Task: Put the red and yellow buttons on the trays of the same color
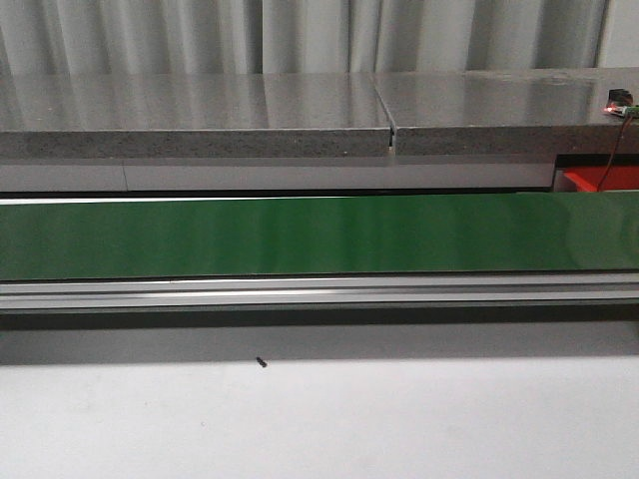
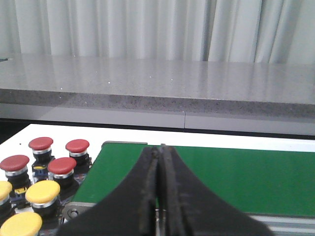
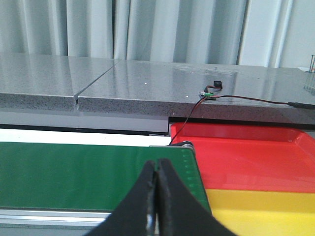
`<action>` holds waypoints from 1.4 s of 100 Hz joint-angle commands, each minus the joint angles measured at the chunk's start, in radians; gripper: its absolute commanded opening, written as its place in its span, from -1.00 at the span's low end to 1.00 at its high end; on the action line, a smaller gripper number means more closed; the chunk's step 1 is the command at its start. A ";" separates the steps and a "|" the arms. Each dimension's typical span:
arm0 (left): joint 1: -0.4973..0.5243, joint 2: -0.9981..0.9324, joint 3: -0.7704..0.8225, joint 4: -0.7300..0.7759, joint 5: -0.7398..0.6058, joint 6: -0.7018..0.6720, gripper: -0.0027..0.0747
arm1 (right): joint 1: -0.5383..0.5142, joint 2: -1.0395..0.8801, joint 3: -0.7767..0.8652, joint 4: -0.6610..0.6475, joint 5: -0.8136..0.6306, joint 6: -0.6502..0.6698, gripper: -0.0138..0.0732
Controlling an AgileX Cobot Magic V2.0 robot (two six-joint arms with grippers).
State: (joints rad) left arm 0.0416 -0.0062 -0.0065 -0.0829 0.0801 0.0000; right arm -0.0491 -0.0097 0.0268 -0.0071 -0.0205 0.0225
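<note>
i see the green belt [image 1: 300, 237] bare; both end effectors, left [image 2: 159, 150] and right [image 3: 157, 164], pressed together; glossy red tray [image 3: 246, 152] lower right, yellow tray [image 3: 261, 209] below.

Black, tapered, ridged fingers [image 2: 147, 196]

No text, label, brand, number or sign can be read in any of the three views. The red buttons [image 2: 41, 143] and yellow buttons [image 2: 42, 191] have plain caps with no marking. The green conveyor belt [image 1: 300, 235], the red tray [image 3: 246, 152] and the grey stone shelf [image 1: 200, 115] carry no writing. The small circuit board [image 1: 621, 103] is too small to read.
</note>
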 commanded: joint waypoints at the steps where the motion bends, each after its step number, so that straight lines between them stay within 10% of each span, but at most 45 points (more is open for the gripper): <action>1: -0.003 0.011 -0.039 0.000 -0.019 0.000 -0.98 | 0.003 -0.020 -0.016 -0.003 -0.077 -0.003 -0.81; 63: -0.003 0.667 -0.640 0.090 0.468 -0.005 -0.93 | 0.003 -0.020 -0.016 -0.003 -0.077 -0.003 -0.81; 97: -0.003 0.820 -0.733 0.083 0.480 -0.023 0.86 | 0.003 -0.020 -0.016 -0.003 -0.077 -0.003 -0.81; 140: 0.058 0.847 -0.766 0.129 0.559 -0.144 0.67 | 0.003 -0.020 -0.016 -0.003 -0.077 -0.003 -0.81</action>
State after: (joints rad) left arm 0.0651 0.8429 -0.7248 0.0197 0.6501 -0.0759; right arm -0.0491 -0.0097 0.0268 -0.0071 -0.0205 0.0225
